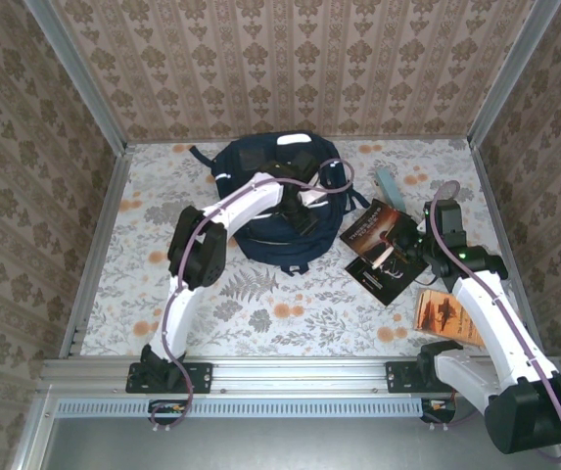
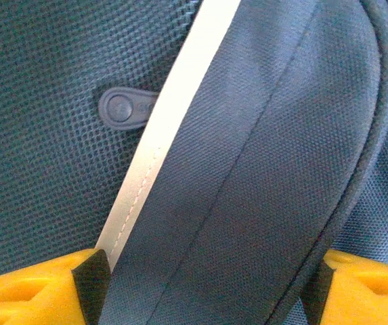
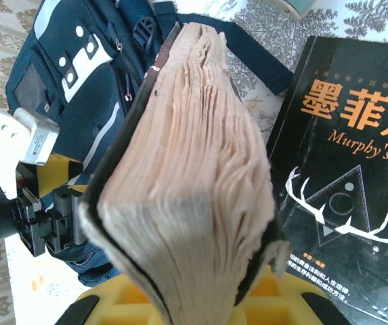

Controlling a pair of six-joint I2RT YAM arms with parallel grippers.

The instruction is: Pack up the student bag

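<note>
The student bag [image 1: 260, 233] is a dark navy backpack lying at the table's far middle; a white stripe [image 2: 160, 128] runs across its fabric [image 2: 282, 135]. My left gripper [image 1: 304, 201] sits on top of it, and a wide fold of the bag spans from one pad to the other in the left wrist view, with the gripper [image 2: 204, 288] wide open over that fold. My right gripper [image 3: 200, 315] is shut on a thick black-covered book [image 3: 187, 156], held page edges up, right of the bag [image 3: 78, 61]. In the top view this gripper [image 1: 395, 253] hovers over a second black book [image 1: 366, 233].
The black book with orange lettering [image 3: 342, 176] lies flat on the floral tabletop under the held one. An orange book [image 1: 442, 313] lies near the right arm's base. A teal object [image 1: 390, 184] lies at the far right. Walls enclose three sides.
</note>
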